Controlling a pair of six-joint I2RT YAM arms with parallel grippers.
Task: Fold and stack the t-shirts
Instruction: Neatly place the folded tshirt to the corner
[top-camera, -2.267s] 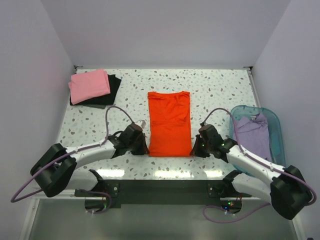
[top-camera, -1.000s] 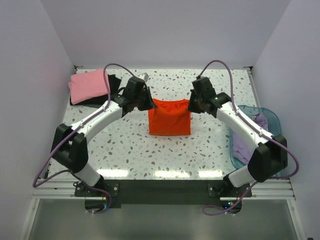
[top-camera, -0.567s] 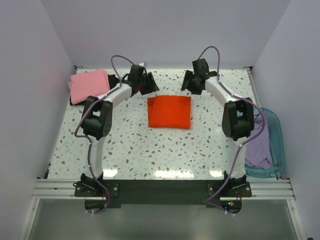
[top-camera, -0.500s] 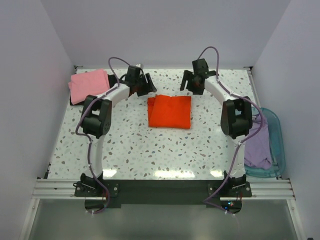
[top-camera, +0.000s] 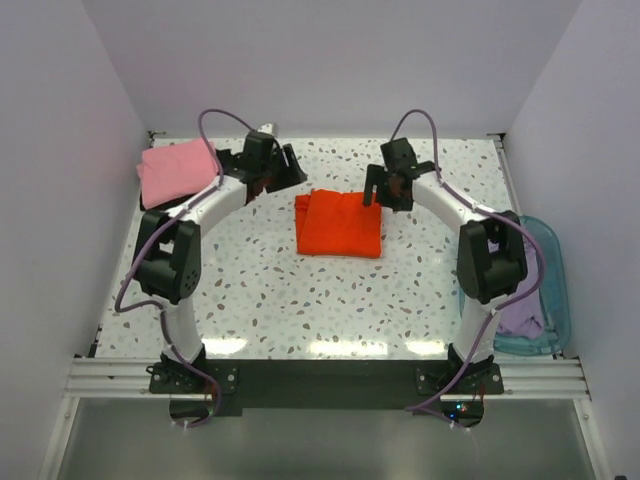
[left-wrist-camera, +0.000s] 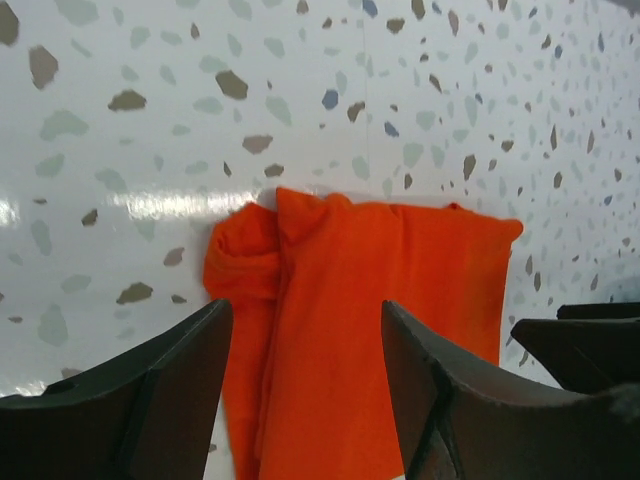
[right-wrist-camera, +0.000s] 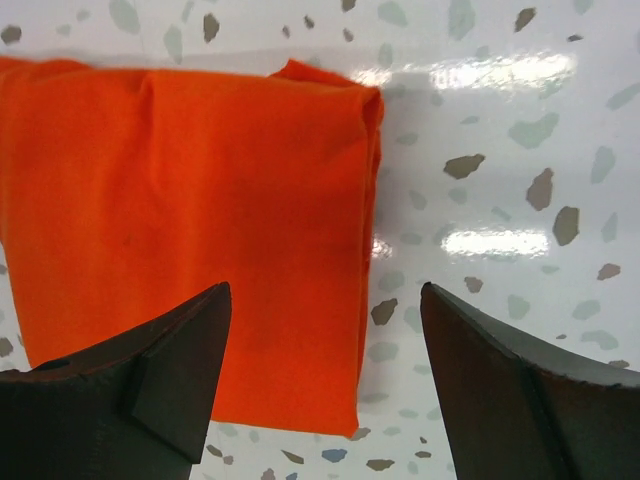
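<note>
Orange t-shirt (top-camera: 339, 224) lies folded mid-table (top-camera: 300, 300), one corner near the left hand (left-wrist-camera: 302, 330) bunched. Left hand and right hand (right-wrist-camera: 325, 300) both open, empty, over its far edge. Likely next: regrip the orange t-shirt at its far edge. Pinch all layers, lift level, land square.

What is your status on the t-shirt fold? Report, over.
Left pincer open, empty. Right pincer open, empty. Orange-red t-shirt folded, flat on table by both pincers. Pink t-shirt far left, not in the way.
</note>
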